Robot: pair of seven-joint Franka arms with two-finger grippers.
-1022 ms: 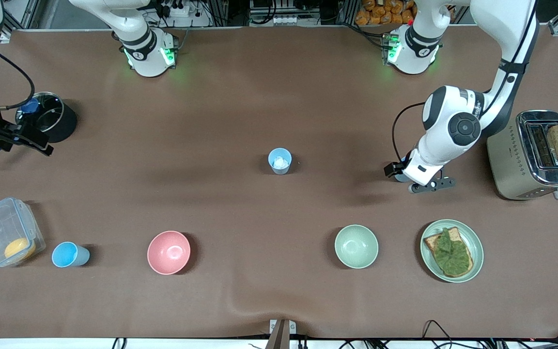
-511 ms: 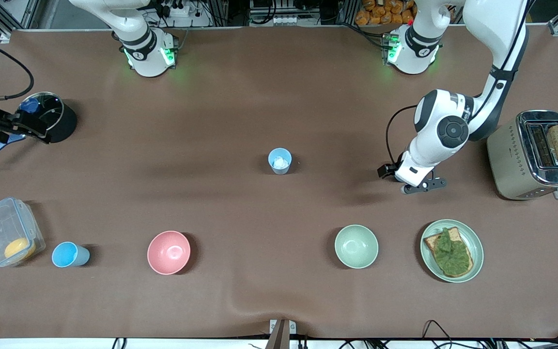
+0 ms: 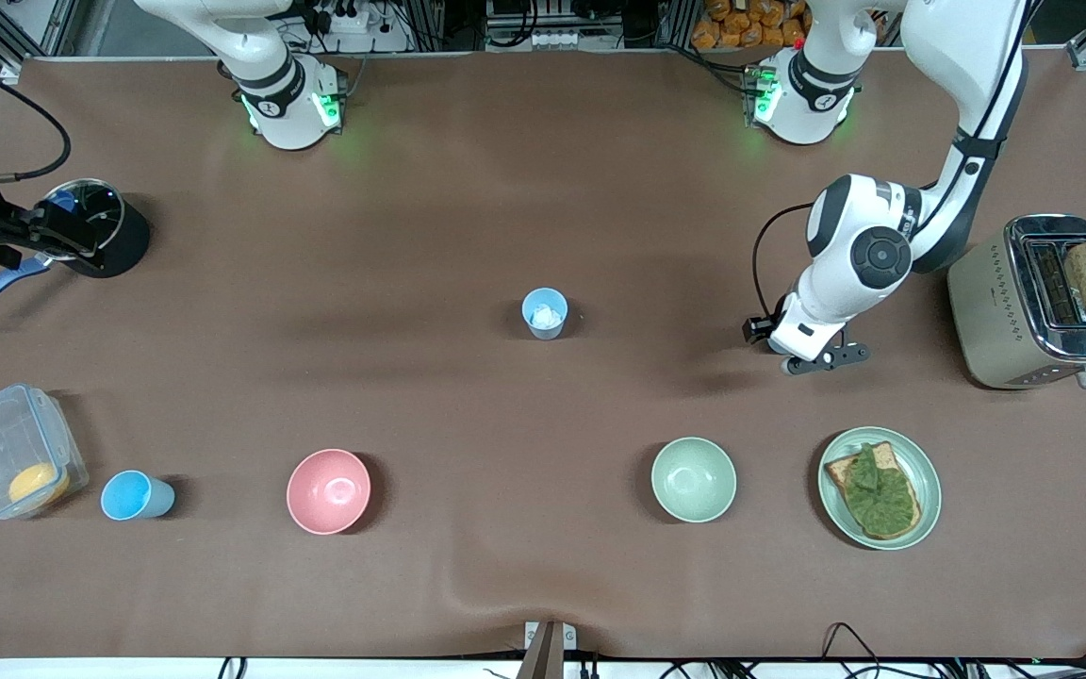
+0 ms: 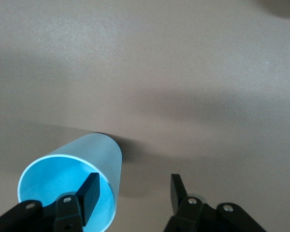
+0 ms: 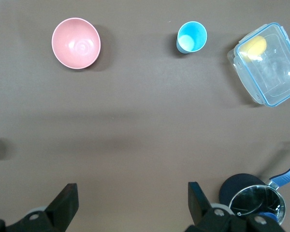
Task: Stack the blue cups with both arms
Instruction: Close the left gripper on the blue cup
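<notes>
Three blue cups are in view. One (image 3: pixel 544 313) stands mid-table with something white inside. One (image 3: pixel 135 495) stands beside the clear box, nearer the front camera; the right wrist view shows it too (image 5: pixel 191 37). The third (image 4: pixel 70 186) shows only in the left wrist view, because the left hand covers it in the front view. My left gripper (image 4: pixel 134 186) (image 3: pixel 781 344) is open, low at this cup, with one finger (image 4: pixel 91 191) inside the rim and the other outside, apart from the wall. My right gripper (image 5: pixel 131 193) (image 3: pixel 43 238) is open and empty, up in the air by the black pot.
A pink bowl (image 3: pixel 328 490) and a pale green bowl (image 3: pixel 693 479) stand near the front. A plate with toast (image 3: pixel 879 488), a toaster (image 3: pixel 1038 302), a clear box (image 3: pixel 10 451) and a black pot (image 3: pixel 95 231) line the table's ends.
The left arm shifted a little toward the table's middle, then held. The right gripper moved away from the front camera, to beside the pot.
</notes>
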